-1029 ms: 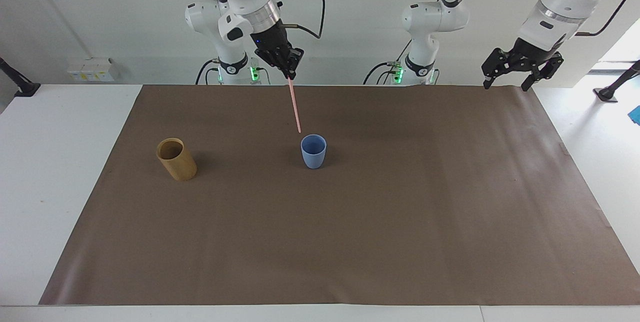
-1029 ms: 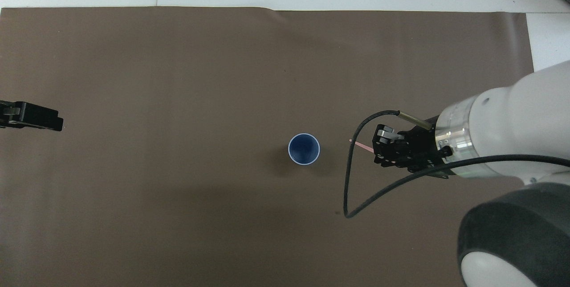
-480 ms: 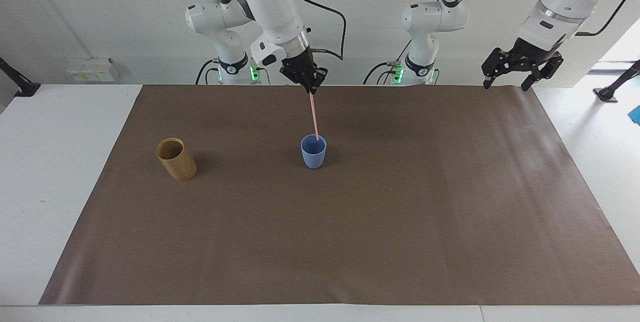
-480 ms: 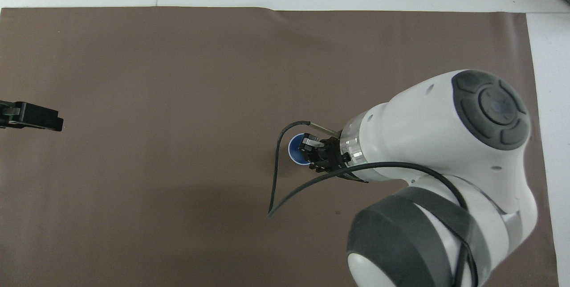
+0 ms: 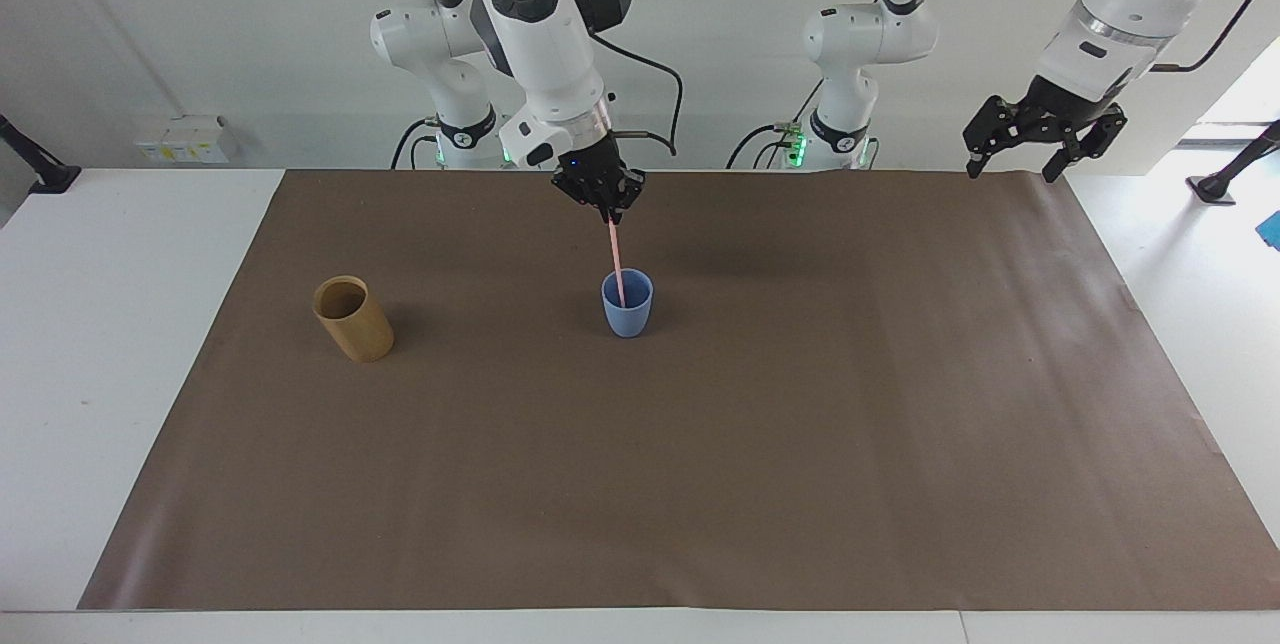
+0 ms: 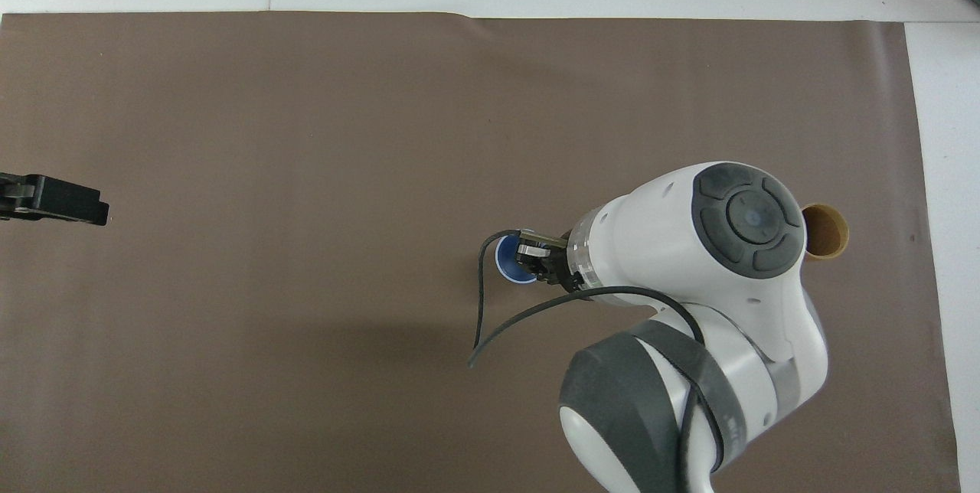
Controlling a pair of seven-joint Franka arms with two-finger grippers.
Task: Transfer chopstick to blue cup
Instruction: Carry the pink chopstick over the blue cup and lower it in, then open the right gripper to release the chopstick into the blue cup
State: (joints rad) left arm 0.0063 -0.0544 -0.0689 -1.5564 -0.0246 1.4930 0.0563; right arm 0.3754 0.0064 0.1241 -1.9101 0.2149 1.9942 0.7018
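Note:
The blue cup (image 5: 627,303) stands upright near the middle of the brown mat; in the overhead view only part of its rim (image 6: 505,267) shows past the arm. My right gripper (image 5: 607,212) is over the cup, shut on the top of the pale pink chopstick (image 5: 616,264). The stick hangs nearly upright with its lower end inside the cup. In the overhead view my right gripper (image 6: 530,254) covers the stick. My left gripper (image 5: 1010,167) waits, open and empty, over the mat's edge at the left arm's end; its tip also shows in the overhead view (image 6: 103,213).
A tan bamboo-coloured cup (image 5: 352,318) stands on the mat toward the right arm's end, seen partly past the arm in the overhead view (image 6: 827,232). The brown mat (image 5: 700,464) covers most of the white table.
My right gripper has swung over the blue cup and come down; the chopstick's lower end has gone from outside the cup to inside it. The left arm has not moved.

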